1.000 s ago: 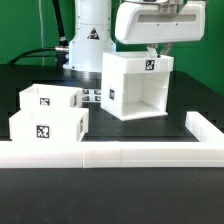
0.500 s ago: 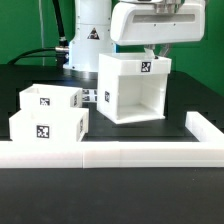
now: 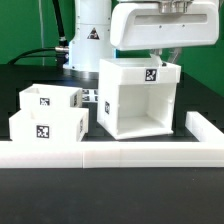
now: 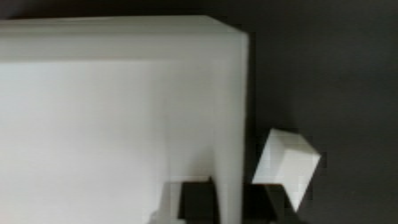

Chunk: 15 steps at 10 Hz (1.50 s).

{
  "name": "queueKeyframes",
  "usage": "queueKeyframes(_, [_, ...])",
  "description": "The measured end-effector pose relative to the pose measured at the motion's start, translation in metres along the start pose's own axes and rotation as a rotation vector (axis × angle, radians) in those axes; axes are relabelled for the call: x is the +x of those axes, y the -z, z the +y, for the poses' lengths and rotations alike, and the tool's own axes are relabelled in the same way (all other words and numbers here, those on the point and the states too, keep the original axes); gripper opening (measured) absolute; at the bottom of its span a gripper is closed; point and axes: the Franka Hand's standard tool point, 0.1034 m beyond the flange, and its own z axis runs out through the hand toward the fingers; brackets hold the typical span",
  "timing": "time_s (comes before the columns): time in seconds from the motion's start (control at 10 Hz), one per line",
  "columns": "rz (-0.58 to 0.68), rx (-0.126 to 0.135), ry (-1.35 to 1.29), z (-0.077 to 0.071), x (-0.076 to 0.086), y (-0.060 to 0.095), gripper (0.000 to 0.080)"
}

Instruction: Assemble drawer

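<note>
The tall open-fronted white box casing (image 3: 123, 112) stands upright right of centre, with a tag on its top front edge. My gripper (image 3: 163, 56) comes down from above and is shut on the casing's top wall near its right corner. In the wrist view the dark fingertips (image 4: 194, 203) sit either side of the thin wall of the casing (image 4: 107, 110), around the gripper (image 4: 228, 202). Two small white trays stand at the exterior view's left: the rear tray (image 3: 50, 97) and the front tray (image 3: 45, 128), each with a tag. I cannot make out their knobs.
A long low white rail (image 3: 100, 157) runs along the front and turns up at the right end (image 3: 207, 130), close to the casing. The marker board (image 3: 92, 97) shows between the trays and the casing. The robot base (image 3: 88, 40) stands behind. A small white piece (image 4: 285, 160) shows beside the casing in the wrist view.
The casing, held by my gripper, has moved toward the front rail and a little to the exterior view's right. The trays have not moved.
</note>
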Motion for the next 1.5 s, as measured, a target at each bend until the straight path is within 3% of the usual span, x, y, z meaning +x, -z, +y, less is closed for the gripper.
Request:
queueKeyframes(0.4, [0.059,-0.003,0.011,0.028,0.045,-0.001,0.0038])
queueKeyframes(0.8, [0.107,0.008,-0.111,0.028,0.067,-0.001,0.0038])
queueKeyframes(1.1, [0.108,0.009,-0.132,0.027,0.067,0.000,0.0038])
queueKeyframes(1.5, [0.113,0.033,-0.356,0.024,0.070,0.001,0.0038])
